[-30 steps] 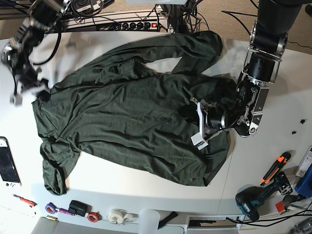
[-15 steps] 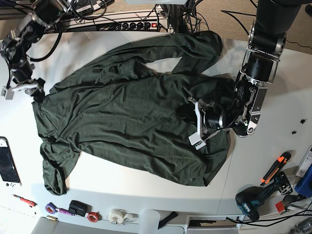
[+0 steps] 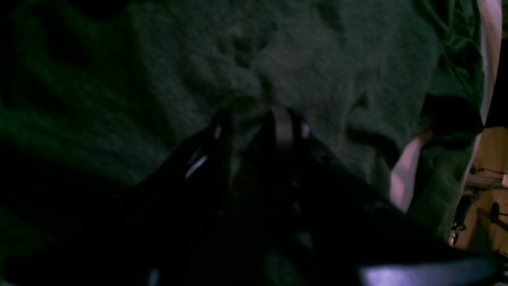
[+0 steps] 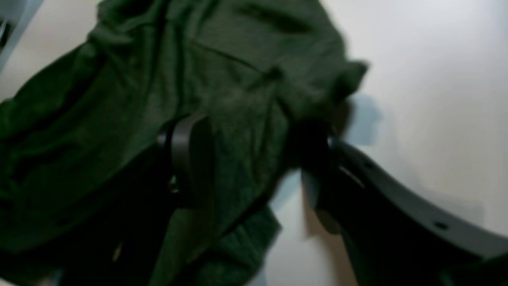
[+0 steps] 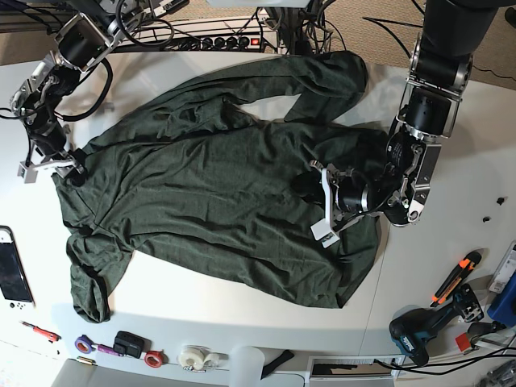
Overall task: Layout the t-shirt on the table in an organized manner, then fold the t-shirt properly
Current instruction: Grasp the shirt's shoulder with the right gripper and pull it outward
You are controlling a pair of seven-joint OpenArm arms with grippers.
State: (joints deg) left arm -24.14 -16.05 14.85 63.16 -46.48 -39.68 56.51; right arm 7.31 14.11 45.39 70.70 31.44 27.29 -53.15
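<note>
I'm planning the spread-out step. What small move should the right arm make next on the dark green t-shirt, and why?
Probably close the right gripper on the dark green heathered t-shirt. Its jaws stand open astride the shirt's edge by the white table, and nothing is gripped there yet.

Left wrist view: dark and underexposed; the t-shirt (image 3: 317, 59) fills it past three edges, and the left gripper (image 3: 258, 123) shows only as black outlines, so jaw contact with the fabric cannot be resolved.

Right wrist view: motion-blurred; the right gripper (image 4: 254, 159) fingers run out past the bottom edge.

Base view: fabric beneath the left gripper is hidden by the arm. Beside the t-shirt's lower left sleeve, a phone (image 5: 12, 274) is cut off by the left edge.
</note>
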